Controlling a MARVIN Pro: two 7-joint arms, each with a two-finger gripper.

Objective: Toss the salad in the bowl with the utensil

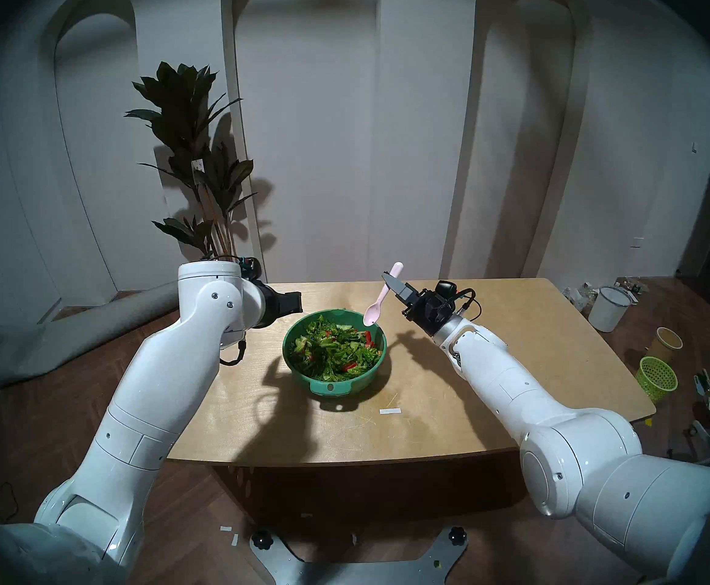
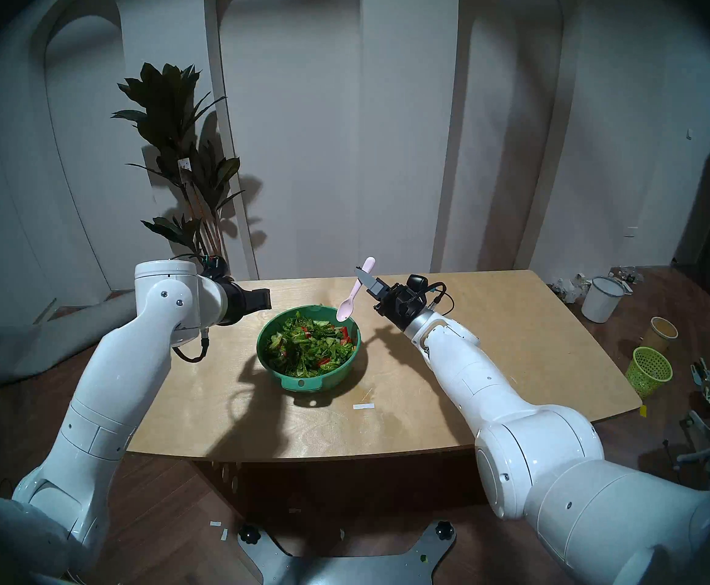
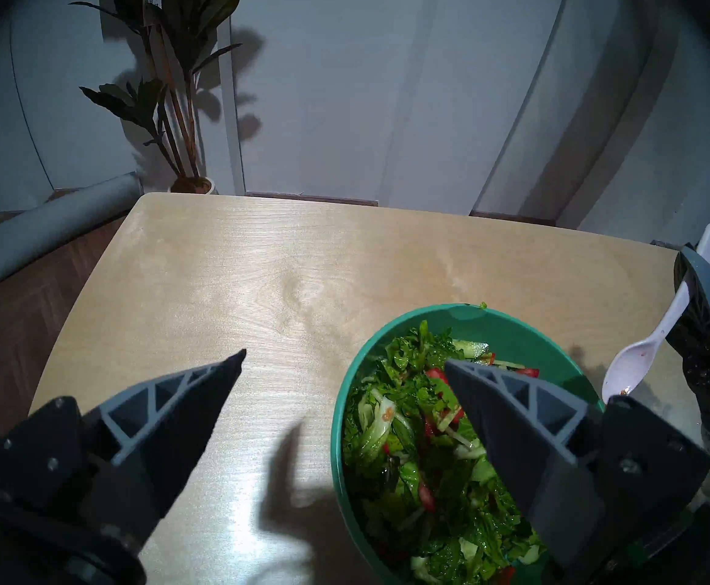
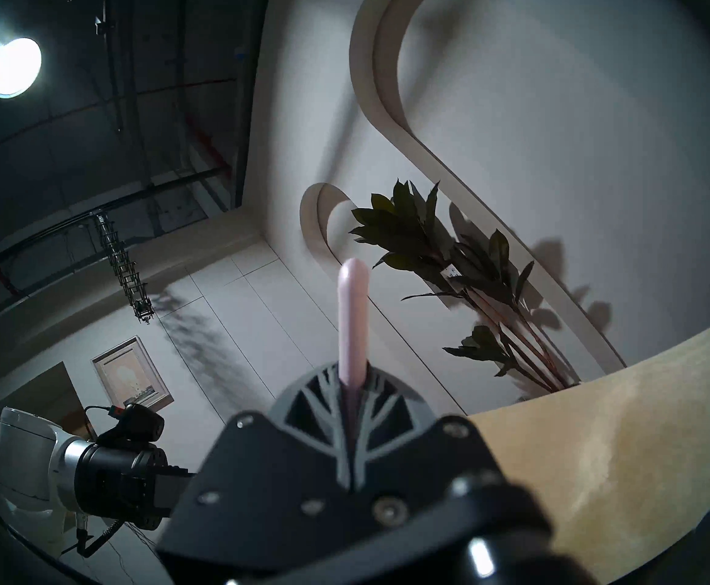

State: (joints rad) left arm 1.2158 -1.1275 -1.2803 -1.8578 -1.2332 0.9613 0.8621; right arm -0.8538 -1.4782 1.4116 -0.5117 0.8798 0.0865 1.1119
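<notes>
The teal bowl (image 1: pixel 331 387) sits mid-table, its tab handle toward me, full of green salad (image 1: pixel 336 347) with red pieces. My right gripper (image 1: pixel 389 282) is shut on the handle of the pale pink spoon (image 1: pixel 380 297). The spoon hangs tilted, scoop down, just above the bowl's far right rim and clear of the leaves. In the right wrist view the spoon handle (image 4: pixel 353 318) sticks out past the shut gripper (image 4: pixel 353 381). My left gripper (image 3: pixel 344 358) is open and empty, hovering at the bowl's (image 3: pixel 505 318) left side, one finger over the salad (image 3: pixel 408 445).
The wooden table (image 1: pixel 433 357) carries a small white tape strip (image 1: pixel 390 411). A tall potted plant (image 1: pixel 201 158) stands behind the far left corner. On the floor to the right are a white bucket (image 1: pixel 608 309), a yellow cup (image 1: pixel 667 342) and a lime mesh basket (image 1: pixel 657 377).
</notes>
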